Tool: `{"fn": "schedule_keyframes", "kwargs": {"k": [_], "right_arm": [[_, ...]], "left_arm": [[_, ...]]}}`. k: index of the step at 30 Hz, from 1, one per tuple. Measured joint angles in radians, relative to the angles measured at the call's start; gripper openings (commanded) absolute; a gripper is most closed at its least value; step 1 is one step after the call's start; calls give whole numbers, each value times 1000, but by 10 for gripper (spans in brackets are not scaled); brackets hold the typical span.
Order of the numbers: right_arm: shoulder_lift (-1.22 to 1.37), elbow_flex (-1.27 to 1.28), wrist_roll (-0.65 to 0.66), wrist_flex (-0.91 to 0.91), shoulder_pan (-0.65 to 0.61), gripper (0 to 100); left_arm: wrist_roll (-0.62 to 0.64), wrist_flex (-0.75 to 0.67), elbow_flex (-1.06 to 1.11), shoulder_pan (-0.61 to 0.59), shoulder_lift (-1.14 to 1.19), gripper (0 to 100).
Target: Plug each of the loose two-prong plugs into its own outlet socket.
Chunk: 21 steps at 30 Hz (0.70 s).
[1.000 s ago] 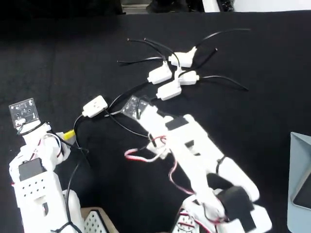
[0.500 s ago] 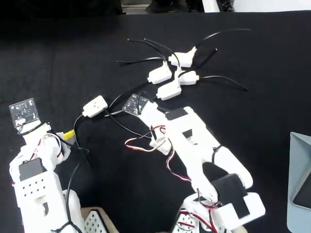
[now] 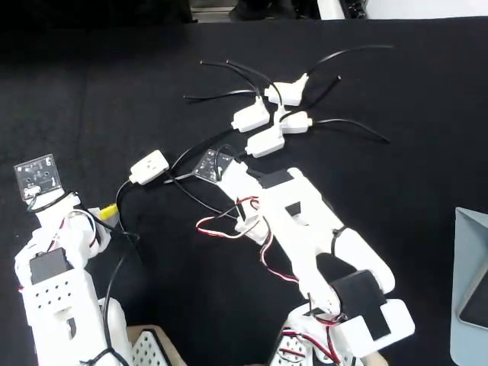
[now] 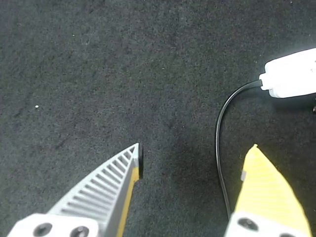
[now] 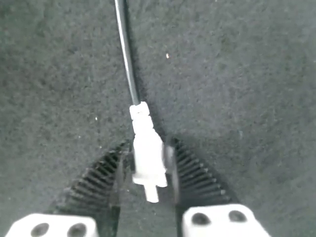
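The right arm (image 3: 305, 229) is leaning out diagonally over the black table (image 3: 91, 99). Near the table's middle, the right gripper (image 5: 146, 148) is pinching a white plug (image 5: 142, 131) by its sides. The left gripper (image 4: 196, 150) is hanging wide open, holding nothing, near a white outlet (image 4: 291, 74).

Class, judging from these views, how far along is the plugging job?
Done: the plugs in the back cluster of white outlets look seated. In hand: the right gripper is shut on a white plug. The left gripper hangs open over the cloth beside a white block. Left: apparently only the held plug's insertion.
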Motion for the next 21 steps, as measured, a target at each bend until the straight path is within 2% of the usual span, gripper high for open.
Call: {"fn": "schedule_keyframes", "kwargs": {"k": [6, 11, 16, 21], "right_arm": [[-29, -38, 0, 89, 0, 11], [-212, -114, -2, 244, 0, 11], [-436, -146, -135, 296, -23, 11], [-614, -146, -325, 278, -124, 11]], "left_arm": [[0, 0, 0, 0, 0, 324], [0, 0, -6, 0, 0, 324], [75, 0, -60, 66, 0, 324], [94, 0, -110, 167, 0, 324]]}}
